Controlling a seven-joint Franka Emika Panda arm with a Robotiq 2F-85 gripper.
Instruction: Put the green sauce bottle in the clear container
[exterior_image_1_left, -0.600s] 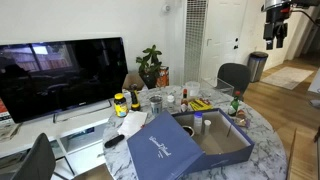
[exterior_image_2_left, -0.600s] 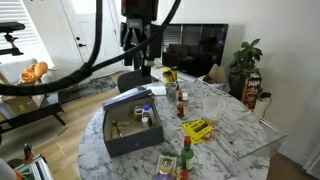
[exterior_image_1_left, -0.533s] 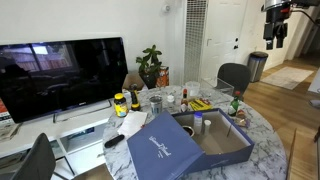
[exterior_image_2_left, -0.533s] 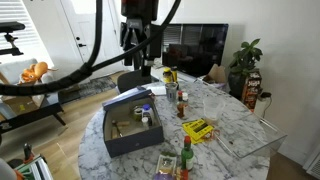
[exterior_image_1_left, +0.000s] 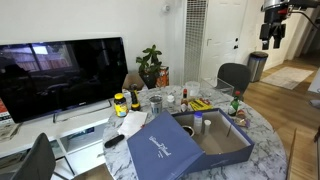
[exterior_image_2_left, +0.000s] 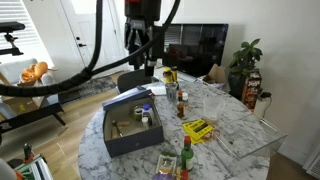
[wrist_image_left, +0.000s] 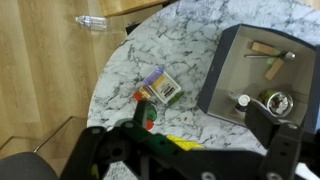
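Claw (exterior_image_2_left: 140, 52): released and empty. In the wrist view my two fingers (wrist_image_left: 95, 150) stand wide apart at the bottom of the frame with nothing between them. In both exterior views I hang high above the desk (exterior_image_2_left: 235, 125), well clear of everything on it.

Green bottle (exterior_image_2_left: 185, 152): upright on the marble top, close to the desk edge, red cap uppermost. An exterior view (exterior_image_1_left: 236, 104) shows it at the rim, apart from the blue box (exterior_image_1_left: 195, 140). In the wrist view the bottle (wrist_image_left: 149, 118) sits just beside a small purple-and-green packet (wrist_image_left: 160, 88), with the open box (wrist_image_left: 255, 70) well off to one side.

Clear container (exterior_image_2_left: 212, 102): only a faint transparent outline is visible further in on the desk, beyond the yellow packet (exterior_image_2_left: 197, 128). I take this to be the container, but the view is too poor to be certain. It is apart from the bottle.

Box: lid open, small items lying inside.

Bottle not in the container; untouched by me.
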